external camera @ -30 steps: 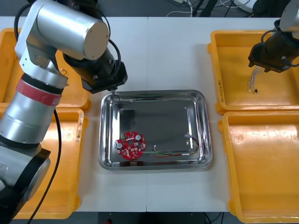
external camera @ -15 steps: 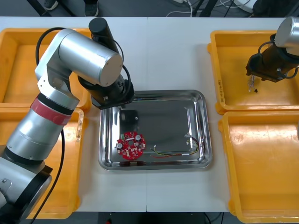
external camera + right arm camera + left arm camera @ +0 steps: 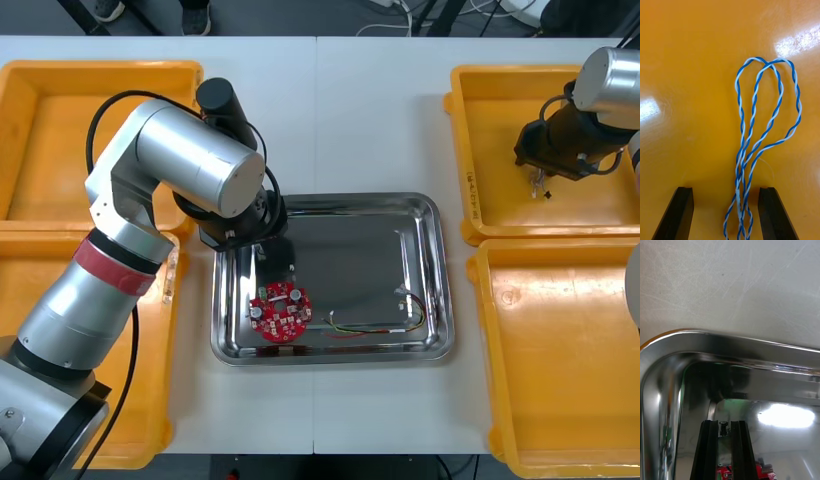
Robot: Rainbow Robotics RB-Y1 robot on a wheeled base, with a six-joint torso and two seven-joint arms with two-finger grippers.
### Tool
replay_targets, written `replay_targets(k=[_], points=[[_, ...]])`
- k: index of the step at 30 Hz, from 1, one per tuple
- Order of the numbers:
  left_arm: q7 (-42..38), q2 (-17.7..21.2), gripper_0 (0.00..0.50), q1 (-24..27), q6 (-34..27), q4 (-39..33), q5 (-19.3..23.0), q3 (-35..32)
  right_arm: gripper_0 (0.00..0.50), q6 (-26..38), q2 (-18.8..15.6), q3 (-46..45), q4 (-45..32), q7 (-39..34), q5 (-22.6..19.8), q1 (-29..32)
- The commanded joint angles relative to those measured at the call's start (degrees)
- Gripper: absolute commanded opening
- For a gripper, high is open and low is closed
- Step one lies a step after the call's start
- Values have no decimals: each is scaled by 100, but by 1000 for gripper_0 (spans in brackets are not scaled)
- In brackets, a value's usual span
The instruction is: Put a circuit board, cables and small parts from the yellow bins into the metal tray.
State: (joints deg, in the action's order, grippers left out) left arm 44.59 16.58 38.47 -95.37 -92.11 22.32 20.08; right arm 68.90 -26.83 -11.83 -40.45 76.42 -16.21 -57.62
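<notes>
Left gripper [image 3: 724,422]: hanging over the metal tray's [image 3: 432,215] far-left corner, fingers clamping a small metal part [image 3: 723,425].
Circuit board [image 3: 280,310]: lying in the tray's near-left part.
Right gripper [image 3: 724,189]: reaching into the far right yellow bin [image 3: 500,215], fingers standing apart, straddling the blue-white cable [image 3: 742,168].

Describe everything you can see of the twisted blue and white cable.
The twisted blue and white cable is a thin pair of wires, one blue, one white, wound together and folded into long narrow loops. It lies flat on the floor of the far yellow bin on the robot's right. Its strands run between the open right gripper's fingers, apparently touching neither.
</notes>
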Motion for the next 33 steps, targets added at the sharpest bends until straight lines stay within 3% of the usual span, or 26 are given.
replay_targets(k=[1, 7, 8, 10, 11, 12, 14, 15, 22, 28, 31, 33], points=[[-162, -155, 0, -120, 142, -202, -122, 136, 500, -148, 55, -118, -86, -172, -14, 110], [-162, -155, 2, -164, 230, -202, -184, 215, 500, -254, 55, -83, -77, -145, -76, 181], [-162, -155, 0, -164, 230, -202, -184, 206, 475, -254, 64, -83, -77, -136, -85, 189], [-162, -155, 0, -173, 238, -202, -193, 224, 384, -254, 73, -83, -86, -136, -93, 189], [-162, -155, 0, -173, 247, -202, -202, 233, 292, -254, 73, -83, -86, -136, -102, 189], [-162, -164, 0, -173, 247, -211, -210, 250, 169, -254, 73, -74, -86, -136, -111, 189], [-162, -155, 0, -190, 274, -211, -228, 259, 31, -254, 73, -83, -86, -136, -128, 189], [-162, -155, 1, -217, 300, -202, -246, 268, 0, -254, 73, -74, -86, -136, -146, 181], [-162, -155, 2, -234, 353, -202, -272, 294, 0, -245, 73, -83, -103, -110, -269, 181], [-162, -164, 65, -234, 361, -202, -281, 294, 0, 274, 64, -74, -595, -101, -181, 189], [-162, -164, 143, -252, 361, -202, -298, 294, 0, 801, 37, -83, -1026, -101, -111, 189], [-144, -155, 241, -278, 388, -202, -325, 294, 0, 1232, 29, -118, -1395, -101, -58, 189]])
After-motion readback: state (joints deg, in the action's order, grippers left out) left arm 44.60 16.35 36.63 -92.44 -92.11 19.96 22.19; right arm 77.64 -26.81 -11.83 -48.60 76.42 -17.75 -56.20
